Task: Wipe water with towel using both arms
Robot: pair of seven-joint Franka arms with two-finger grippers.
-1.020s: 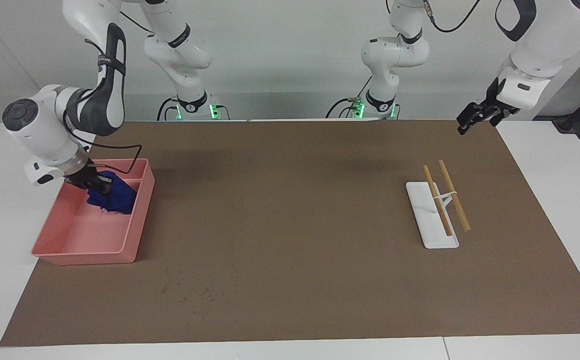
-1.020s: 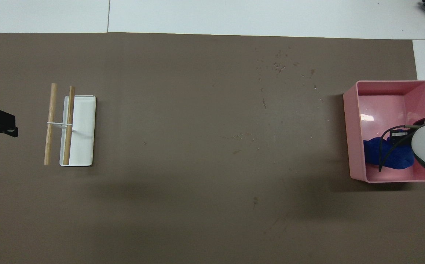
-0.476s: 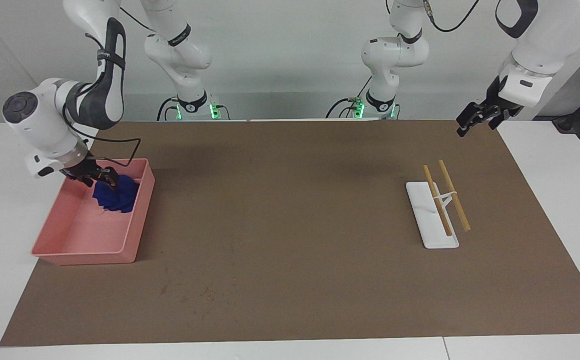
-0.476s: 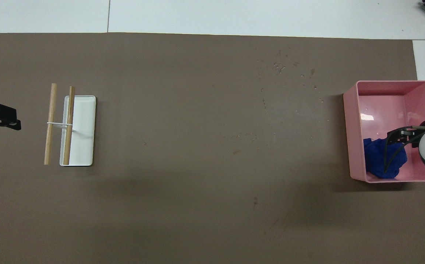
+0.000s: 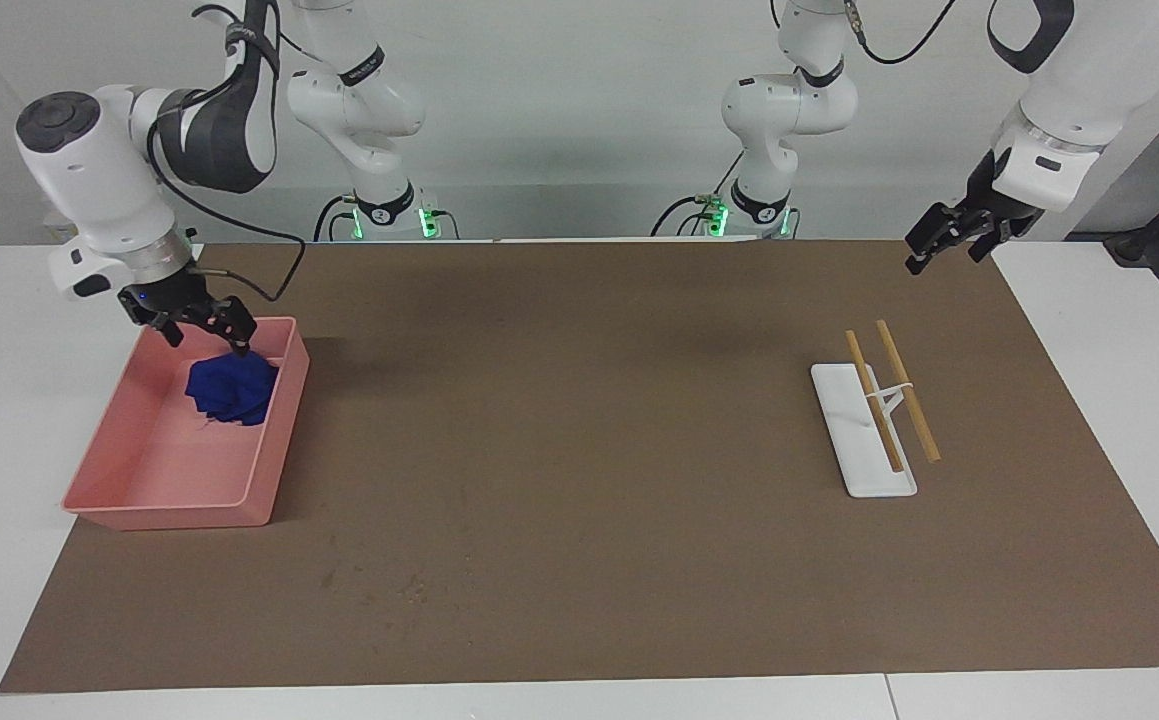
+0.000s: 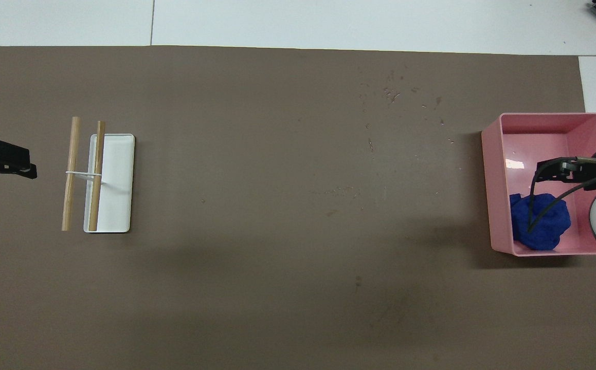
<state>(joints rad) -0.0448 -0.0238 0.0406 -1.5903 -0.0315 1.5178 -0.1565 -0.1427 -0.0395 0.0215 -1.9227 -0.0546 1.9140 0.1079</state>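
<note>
Green lights mark the arm bases (image 5: 386, 213).

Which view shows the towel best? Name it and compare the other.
The facing view: the towel shows whole in the pink tray, just under the right claw. Overhead, a black cable crosses the towel and hides part of it.

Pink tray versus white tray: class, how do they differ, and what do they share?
The deep-walled pink plastic tray is larger than the flat white tray. The pink tray holds a bunchy deep-blue towel; the white tray carries a wooden stick, banded to another beside it. The pink tray sits toward the right arm's end, the white toward the left arm's. Both are rectangular, on the brown mat.
</note>
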